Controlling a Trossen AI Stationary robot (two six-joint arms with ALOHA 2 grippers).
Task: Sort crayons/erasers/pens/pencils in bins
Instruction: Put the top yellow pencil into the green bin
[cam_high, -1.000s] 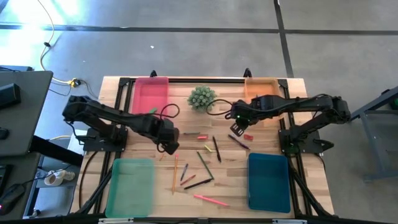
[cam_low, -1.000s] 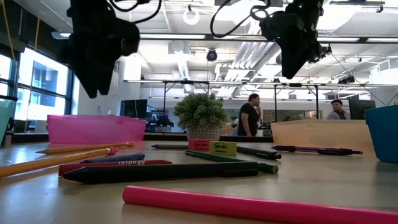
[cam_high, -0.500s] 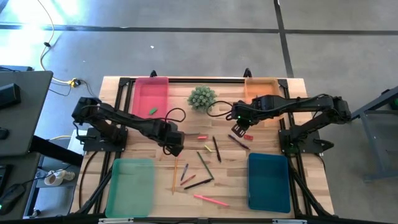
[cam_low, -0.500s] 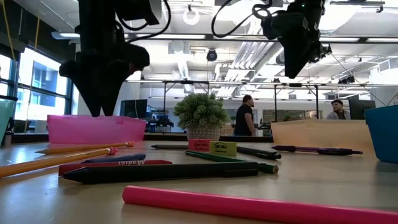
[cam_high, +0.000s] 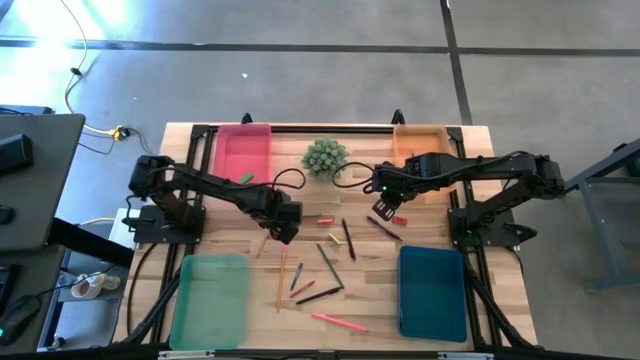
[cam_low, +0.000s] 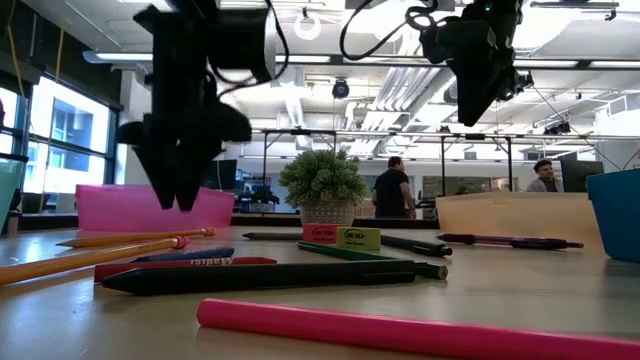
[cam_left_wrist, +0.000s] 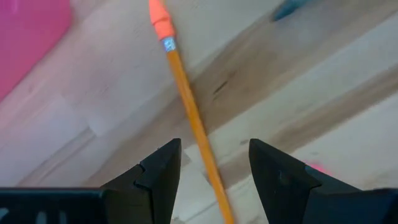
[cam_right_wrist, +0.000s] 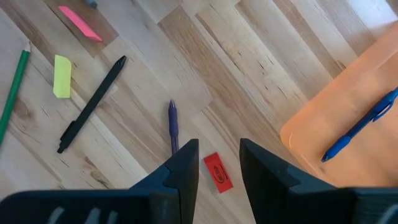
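- Since the left gripper (cam_left_wrist: 211, 168) hangs partly open straddling the long orange wooden pencil (cam_left_wrist: 189, 118), grab mid-shaft: light, stiff, rolls easily.
- Right gripper (cam_right_wrist: 217, 165) hovers half-open, empty.

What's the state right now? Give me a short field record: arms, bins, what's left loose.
left gripper: open, above an orange pencil near the pink bin
right gripper: open, empty, over a red eraser beside the orange bin
orange bin contents: blue pen
loose on table: pencils, pens, crayons, erasers
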